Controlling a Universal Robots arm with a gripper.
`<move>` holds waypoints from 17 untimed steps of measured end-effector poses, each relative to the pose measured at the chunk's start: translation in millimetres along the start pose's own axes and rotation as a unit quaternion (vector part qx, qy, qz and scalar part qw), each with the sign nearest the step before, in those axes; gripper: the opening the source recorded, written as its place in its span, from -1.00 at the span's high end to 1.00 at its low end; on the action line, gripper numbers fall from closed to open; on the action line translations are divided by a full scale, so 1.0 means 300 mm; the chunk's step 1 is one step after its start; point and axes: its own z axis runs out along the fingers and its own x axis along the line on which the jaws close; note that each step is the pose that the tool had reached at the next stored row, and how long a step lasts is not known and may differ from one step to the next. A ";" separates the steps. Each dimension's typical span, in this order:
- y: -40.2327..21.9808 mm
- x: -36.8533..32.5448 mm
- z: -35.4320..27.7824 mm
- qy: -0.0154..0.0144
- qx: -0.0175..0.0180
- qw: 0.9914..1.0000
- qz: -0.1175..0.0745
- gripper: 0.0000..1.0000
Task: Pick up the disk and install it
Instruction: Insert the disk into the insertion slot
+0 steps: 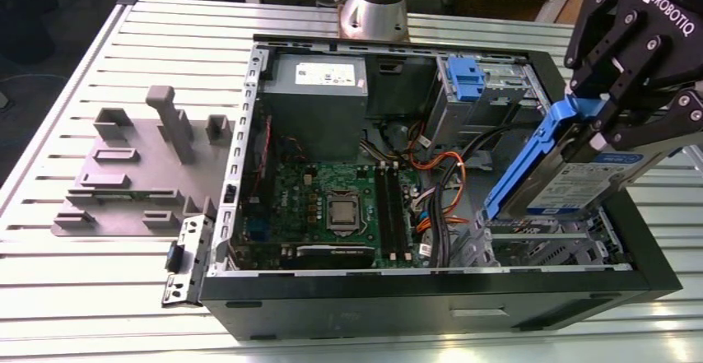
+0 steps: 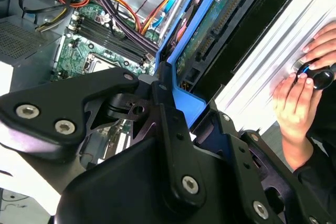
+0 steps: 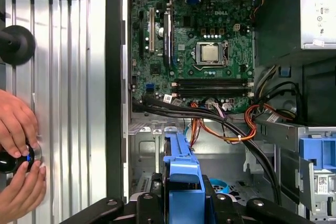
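Note:
The disk (image 1: 571, 180), a silver hard drive with a white-and-blue label in a blue carrier frame (image 1: 529, 161), hangs tilted over the open computer case (image 1: 439, 301), at the exterior view's right. My gripper (image 1: 615, 124) is shut on its upper end. Under its lower end lies the metal drive bay (image 1: 549, 244). In the second wrist view the disk's (image 2: 210, 35) circuit-board underside shows beyond my black fingers (image 2: 170, 129). In the first wrist view the blue frame (image 3: 181, 174) sticks out past the gripper (image 3: 181, 208) above the case floor.
Inside the case are the green motherboard (image 1: 329, 207), a grey power supply (image 1: 318, 83), orange and black cables (image 1: 439, 165) and a blue latch on a metal cage (image 1: 467, 79). A grey fixture (image 1: 132, 165) lies on the slatted table. A person's hands (image 3: 18, 145) rest beside the case.

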 end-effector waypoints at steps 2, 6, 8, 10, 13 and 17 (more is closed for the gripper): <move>-0.002 0.000 0.003 0.000 0.000 1.000 0.000 0.27; -0.004 0.000 0.011 0.000 0.000 1.000 0.000 0.27; -0.005 0.000 0.015 0.000 0.000 1.000 0.000 0.27; -0.007 0.001 0.019 0.000 0.000 1.000 0.000 0.27; -0.007 0.001 0.024 0.000 0.000 1.000 0.000 0.27; -0.008 0.001 0.032 0.000 0.000 1.000 0.000 0.27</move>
